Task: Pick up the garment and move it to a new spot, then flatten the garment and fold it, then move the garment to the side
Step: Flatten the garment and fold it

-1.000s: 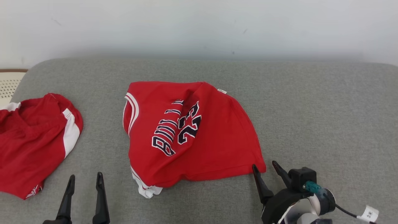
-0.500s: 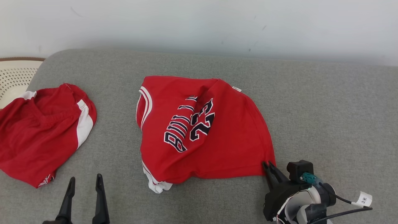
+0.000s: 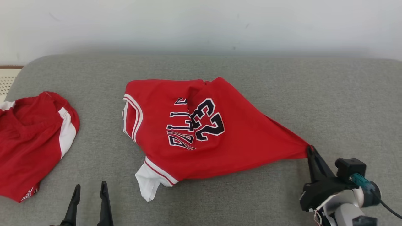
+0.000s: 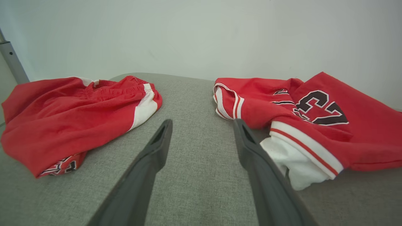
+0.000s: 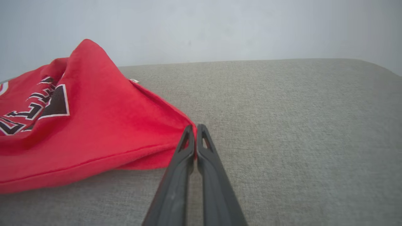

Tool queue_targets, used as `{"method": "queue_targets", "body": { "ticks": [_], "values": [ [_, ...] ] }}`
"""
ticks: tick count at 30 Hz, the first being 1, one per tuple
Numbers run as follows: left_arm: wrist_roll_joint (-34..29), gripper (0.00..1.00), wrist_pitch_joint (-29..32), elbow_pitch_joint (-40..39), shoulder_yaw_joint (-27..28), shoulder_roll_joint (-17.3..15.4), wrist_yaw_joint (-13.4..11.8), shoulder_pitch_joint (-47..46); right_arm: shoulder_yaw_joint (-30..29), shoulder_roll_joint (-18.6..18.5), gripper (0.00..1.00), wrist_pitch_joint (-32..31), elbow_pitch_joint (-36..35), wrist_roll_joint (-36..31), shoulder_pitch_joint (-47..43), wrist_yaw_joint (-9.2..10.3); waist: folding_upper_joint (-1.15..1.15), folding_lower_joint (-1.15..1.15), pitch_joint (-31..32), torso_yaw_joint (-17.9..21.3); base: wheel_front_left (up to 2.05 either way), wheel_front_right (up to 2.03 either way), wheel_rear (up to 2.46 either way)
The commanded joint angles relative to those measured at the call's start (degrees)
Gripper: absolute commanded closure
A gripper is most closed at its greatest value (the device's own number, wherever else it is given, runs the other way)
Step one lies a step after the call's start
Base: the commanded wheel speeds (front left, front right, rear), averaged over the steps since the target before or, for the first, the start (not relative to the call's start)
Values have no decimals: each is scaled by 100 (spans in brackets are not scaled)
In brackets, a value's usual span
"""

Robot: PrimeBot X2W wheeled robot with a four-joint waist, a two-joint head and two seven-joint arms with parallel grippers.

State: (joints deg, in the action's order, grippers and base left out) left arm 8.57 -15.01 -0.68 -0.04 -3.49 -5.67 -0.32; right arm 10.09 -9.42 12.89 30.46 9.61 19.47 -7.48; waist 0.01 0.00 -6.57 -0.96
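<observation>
Since a second ago the right end effector [image 3: 311, 150] has gone from spread beside the jersey [image 3: 220, 147] to clenched on its hem corner, and that corner is now drawn out into a taut point toward the right end of the cushion [image 3: 314, 100]; the head camera has also shifted a little, so the rest of the scene's drift is not real movement. How much cloth sits between the fingers is hidden, since in the right wrist view they press together with the red edge ending right at their tips. That arm's wrist is cut off at the lower corner of the head view. A fold across the jersey's middle covers part of the dark lettering, so only "23" reads clearly. A white layer pokes out at its near-left corner, and what it belongs to is hard to tell. The jersey lies mid-cushion, crumpled and raised along the fold, stretching away from the right end effector toward the cushion's left. The left end effector [image 3: 90, 185] hovers released at the cushion's near edge, apart from the jersey, its base out of frame. Red shorts [image 3: 31, 141] lie at the cushion's left end, cut off by the frame, and a pale perforated basket [image 3: 8, 83] barely shows past that end.
</observation>
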Motion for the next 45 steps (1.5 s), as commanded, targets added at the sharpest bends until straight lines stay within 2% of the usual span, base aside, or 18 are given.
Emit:
{"method": "queue_targets", "body": {
  "ticks": [1,9,17,18,19,33,40,45],
  "values": [
    [2,0,-26,27,11,-2,5,-3,-34,-24,100,-52,-95,-33,-121,-3,-1,0,-31,69,0,0,0],
    [-4,0,-26,178,-30,37,99,-72,-572,-45,100,-511,-1009,-121,-787,-3,-1,0,-53,120,0,0,0],
    [-8,0,-26,304,10,52,143,2,-965,32,100,-836,-1531,-171,-1285,-3,-1,0,26,142,0,0,0],
    [7,0,-26,348,9,54,155,23,-957,79,53,-884,-1604,-176,-1332,-3,-1,0,43,162,0,0,0],
    [13,0,-26,359,5,54,163,23,-938,110,0,-888,-1644,-121,-1342,-3,-1,0,51,169,0,0,0],
    [166,0,-26,610,-192,60,259,67,-793,197,0,-324,-1975,-175,-1413,-3,-1,0,153,196,0,0,0],
    [271,0,-26,1315,-665,58,553,-127,-592,309,0,-270,-1887,-163,-1361,-3,-1,0,181,245,0,0,0],
    [295,0,-25,1732,-696,59,647,-329,-367,344,0,-146,-1906,-97,-1269,-3,-1,0,182,442,0,0,0]
  ]
}}
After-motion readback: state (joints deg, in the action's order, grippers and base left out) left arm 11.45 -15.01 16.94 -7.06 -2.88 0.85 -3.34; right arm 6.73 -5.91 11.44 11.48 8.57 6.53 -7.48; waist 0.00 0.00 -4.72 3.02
